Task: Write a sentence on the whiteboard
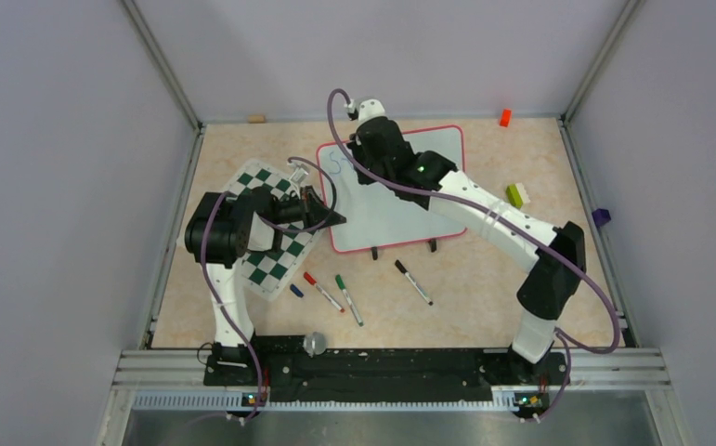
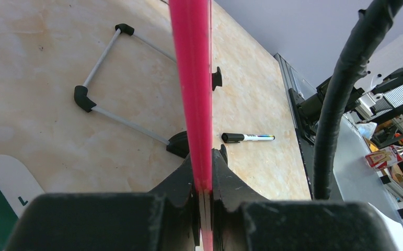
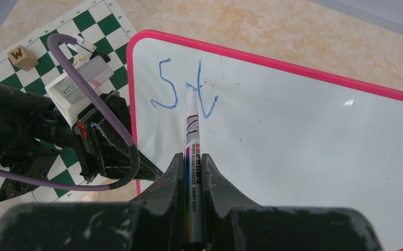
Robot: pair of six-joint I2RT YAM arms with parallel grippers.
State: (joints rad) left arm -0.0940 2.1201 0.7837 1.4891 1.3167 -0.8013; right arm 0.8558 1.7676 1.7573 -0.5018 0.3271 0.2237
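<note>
Propped up at a slant toward the far edge of the worktop, near its middle, the whiteboard (image 1: 386,218) has its long axis running left to right, the right end skewed slightly farther back, clips on the near long edge. The left gripper (image 2: 204,178) is clamped tight on the red-pink frame at the board's left edge, beside the chessboard mat (image 1: 275,258). The right gripper (image 3: 191,163) is closed around a marker (image 3: 191,120), whose tip points away from the gripper and touches the board near its far-left corner, at the sentence (image 3: 200,86), only two blue letters.
</note>
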